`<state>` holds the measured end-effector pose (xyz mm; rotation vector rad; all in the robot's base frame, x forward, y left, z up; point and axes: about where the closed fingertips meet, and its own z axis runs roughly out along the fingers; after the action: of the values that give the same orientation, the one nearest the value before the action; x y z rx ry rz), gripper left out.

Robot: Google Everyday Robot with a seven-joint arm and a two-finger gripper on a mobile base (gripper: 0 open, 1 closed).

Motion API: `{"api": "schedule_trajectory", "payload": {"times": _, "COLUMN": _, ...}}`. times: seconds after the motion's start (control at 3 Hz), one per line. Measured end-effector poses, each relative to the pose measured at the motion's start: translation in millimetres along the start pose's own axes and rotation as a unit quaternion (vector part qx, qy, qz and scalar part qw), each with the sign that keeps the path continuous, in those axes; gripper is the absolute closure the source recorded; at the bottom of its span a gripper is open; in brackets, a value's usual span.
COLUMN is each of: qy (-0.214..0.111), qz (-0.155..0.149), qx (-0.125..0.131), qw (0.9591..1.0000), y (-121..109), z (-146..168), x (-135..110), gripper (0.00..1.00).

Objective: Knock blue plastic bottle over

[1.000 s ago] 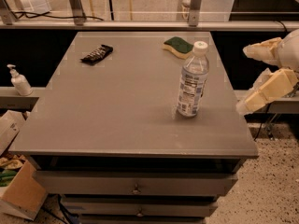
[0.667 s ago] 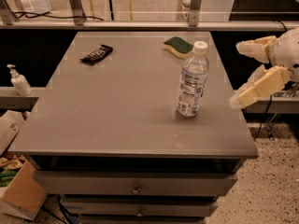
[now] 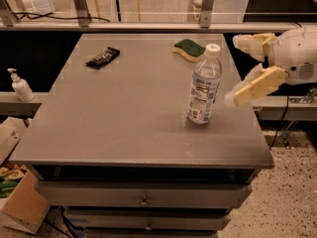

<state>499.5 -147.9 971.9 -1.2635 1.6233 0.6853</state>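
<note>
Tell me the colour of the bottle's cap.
White cap, camera view; the gripper, fingers open, hovers beside the blue plastic bottle.

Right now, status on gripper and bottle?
Gripper open, beside blue plastic bottle, no contact. Bottle upright. Nothing between them; sponge behind it.

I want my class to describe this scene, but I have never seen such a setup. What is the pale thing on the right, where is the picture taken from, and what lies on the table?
One camera looks down at a grey table with drawers; where it is mounted is unknown. The pale thing at the right is the robot arm's gripper: two fingers spread open, holding nothing, at the table's right side. Just left of it, untouched, the blue plastic bottle stands upright. Farther back lie a green-and-yellow sponge and a dark wrapped bar. A white pump dispenser stands on a ledge left of the table.
</note>
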Motion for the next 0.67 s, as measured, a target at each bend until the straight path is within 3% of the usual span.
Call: {"api": "schedule_trajectory", "payload": {"times": 0.67, "qy": -0.042, "qz": -0.011, "qx": -0.026, "qw": 0.9987, "y": 9.5, "z": 56.7, "x": -15.2, "gripper": 0.00}}
